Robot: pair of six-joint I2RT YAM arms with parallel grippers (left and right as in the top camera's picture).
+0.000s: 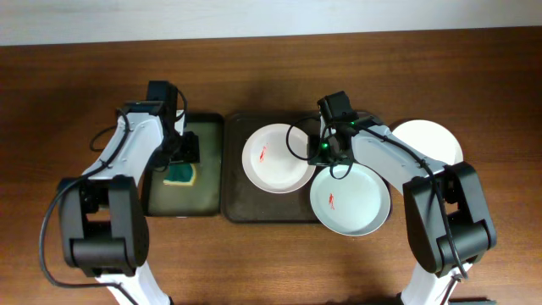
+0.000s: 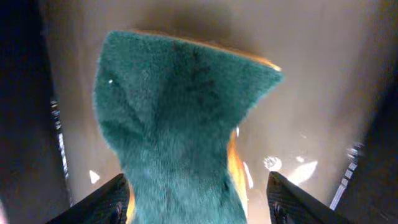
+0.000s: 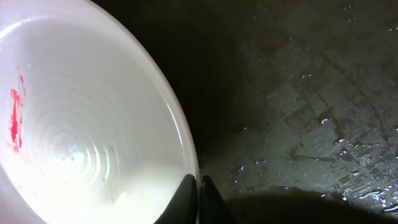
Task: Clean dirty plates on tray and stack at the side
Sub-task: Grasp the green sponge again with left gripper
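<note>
The dark brown tray (image 1: 241, 207) lies mid-table. One white plate (image 1: 284, 169) with a red smear lies on its left part. My right gripper (image 1: 326, 161) is shut on the right rim of this plate. A second smeared plate (image 1: 360, 203) looks slightly raised over the tray's right front corner. In the right wrist view the fingers (image 3: 199, 190) pinch the first plate's rim (image 3: 93, 124), with tray floor (image 3: 298, 124) beside it. A third plate (image 1: 432, 140) lies on the table at the right, with no smear visible. My left gripper (image 2: 196, 196) is open, one finger on each side of a green sponge (image 2: 174, 112).
The sponge (image 1: 179, 174) lies in a smaller black tray (image 1: 207, 191) just left of the brown tray. Both arms reach in from the near edge. Bare wooden table (image 1: 51, 110) surrounds the trays.
</note>
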